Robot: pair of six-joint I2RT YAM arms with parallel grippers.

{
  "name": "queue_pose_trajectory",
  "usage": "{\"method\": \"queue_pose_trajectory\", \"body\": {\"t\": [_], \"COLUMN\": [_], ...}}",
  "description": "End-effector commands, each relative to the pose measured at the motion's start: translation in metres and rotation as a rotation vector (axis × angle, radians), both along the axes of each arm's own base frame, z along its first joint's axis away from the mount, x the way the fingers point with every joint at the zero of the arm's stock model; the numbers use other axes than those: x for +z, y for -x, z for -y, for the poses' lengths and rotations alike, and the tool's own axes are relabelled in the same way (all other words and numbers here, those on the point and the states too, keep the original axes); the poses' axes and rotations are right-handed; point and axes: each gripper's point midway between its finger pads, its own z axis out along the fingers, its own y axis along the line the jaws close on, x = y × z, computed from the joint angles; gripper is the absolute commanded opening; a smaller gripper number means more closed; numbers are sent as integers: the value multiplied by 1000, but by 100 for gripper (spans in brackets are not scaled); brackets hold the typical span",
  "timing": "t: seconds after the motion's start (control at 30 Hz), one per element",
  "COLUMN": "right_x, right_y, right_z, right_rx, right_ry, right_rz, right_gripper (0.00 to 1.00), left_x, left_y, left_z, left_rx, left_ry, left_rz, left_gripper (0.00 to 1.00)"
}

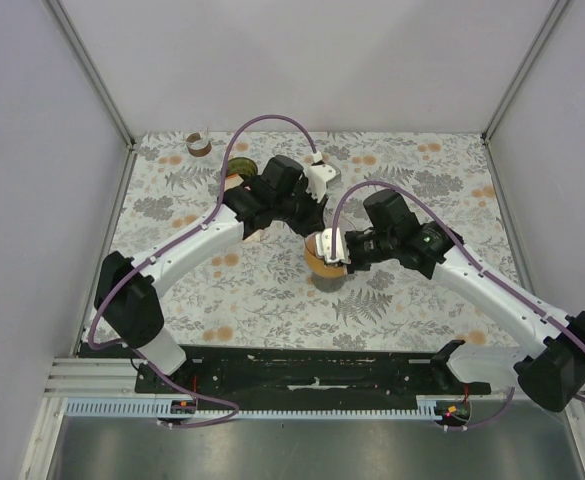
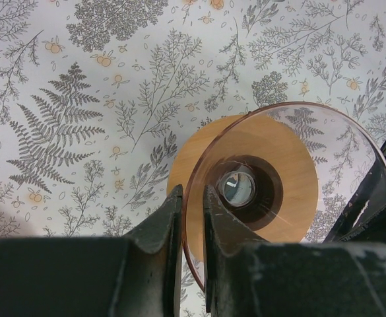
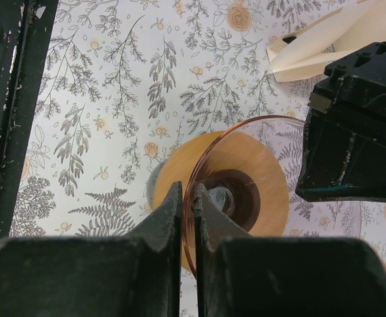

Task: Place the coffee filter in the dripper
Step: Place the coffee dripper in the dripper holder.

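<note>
The dripper [image 1: 325,266] is a clear glass cone with a round wooden collar [image 2: 272,165], standing mid-table between the two arms. In the left wrist view my left gripper [image 2: 193,198] is shut on the near edge of the glass rim. The right gripper [image 3: 188,195] is shut on the rim as well, on another side of the cone. The coffee filter [image 3: 324,39], folded white paper, lies on the tablecloth beyond the left gripper's black body [image 3: 357,132]. The inside of the cone holds nothing.
A small clear cup with brown contents [image 1: 199,144] and a round greenish object [image 1: 238,168] sit at the far left of the table. The black mounting plate [image 1: 312,365] runs along the near edge. Grey walls close in both sides and the back.
</note>
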Motion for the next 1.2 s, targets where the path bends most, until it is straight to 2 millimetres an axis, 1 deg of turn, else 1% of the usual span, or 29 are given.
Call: {"method": "queue_pose_trajectory", "body": {"t": [0.0, 0.07, 0.13, 0.27, 0.3, 0.37, 0.47, 0.57, 0.67, 0.77, 0.83, 1.0, 1.13, 1.17], "right_x": [-81, -80, -70, -27, -19, -11, -9, -9, -11, -6, -1, 14, 35, 40], "right_y": [46, 43, 41, 26, 23, 16, 12, 14, 13, 9, 8, 8, 13, 14], "right_z": [33, 34, 32, 22, 22, 24, 28, 28, 27, 24, 22, 17, 10, 8], "right_rx": [-1, -17, -27, -41, -48, -60, -71, -66, -71, -83, -78, -79, -60, -56], "right_ry": [243, 257, 254, 169, 159, 156, 169, 166, 171, 166, 153, 121, 67, 53], "right_rz": [-318, -309, -287, -169, -140, -93, -56, -60, -67, -50, -39, -25, -12, -7], "right_gripper": [0, 0, 0, 0, 0, 0, 0, 0, 2, 12, 18, 32, 50, 53], "left_x": [-71, -60, -45, -15, -6, 6, 19, 30, 34, 32, 35, 55, 72, 77], "left_y": [17, 13, 8, -1, -3, -7, -10, -11, -10, -12, -13, -16, -16, -17], "left_z": [-25, -24, -22, -16, -14, -11, -10, -11, -13, -16, -17, -16, -18, -19], "left_rx": [-28, -24, -22, -14, -13, -11, -10, -8, -9, 0, 2, 10, 12, 13], "left_ry": [-220, -210, -197, -166, -155, -138, -125, -114, -115, -128, -124, -91, -71, -64], "left_rz": [-109, -88, -59, -8, 7, 28, 52, 73, 84, 83, 90, 118, 147, 156], "left_gripper": [2, 2, 2, 5, 7, 10, 16, 24, 29, 38, 42, 51, 56, 58]}}
